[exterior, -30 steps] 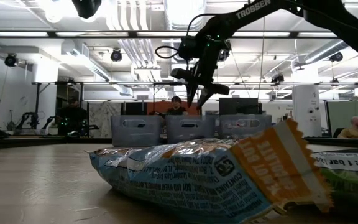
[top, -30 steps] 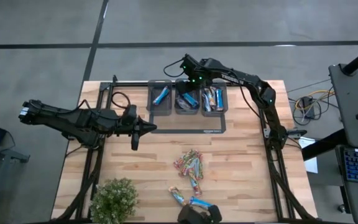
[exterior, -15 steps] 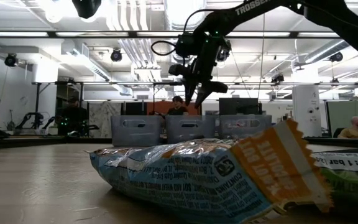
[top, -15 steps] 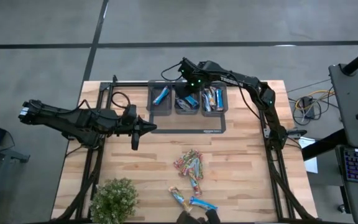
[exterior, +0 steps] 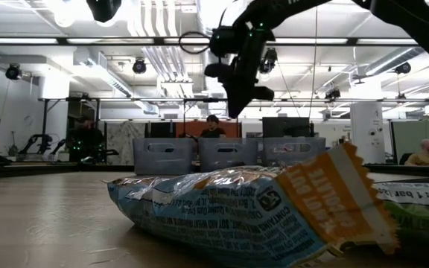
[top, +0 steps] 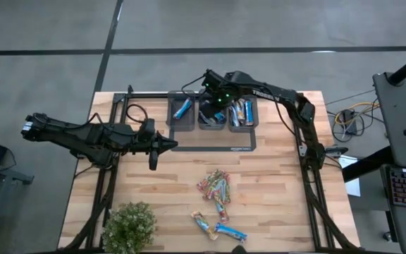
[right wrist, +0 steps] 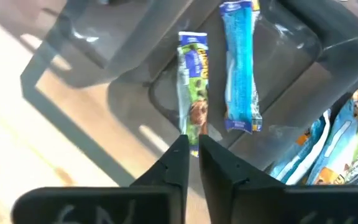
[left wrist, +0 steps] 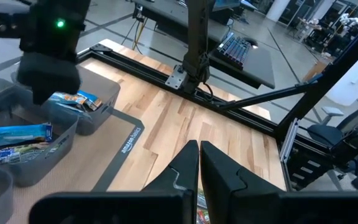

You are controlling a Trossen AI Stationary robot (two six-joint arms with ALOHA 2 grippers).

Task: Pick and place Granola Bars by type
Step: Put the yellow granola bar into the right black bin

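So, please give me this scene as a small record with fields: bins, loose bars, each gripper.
bins: three grey bins in a row at the table's far edge, bars in each
loose bars: multicoloured pile, two bluish bars nearer the front edge
right gripper: above the bins, nearly shut, holding nothing
left gripper: waiting over the table's left side, shut
other: plant

2 black cabled arms [top: 90, 135], green LEDs

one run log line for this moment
right tool: nearly shut, empty, above bins | left tool: shut, idle over table | loose bars: waiting
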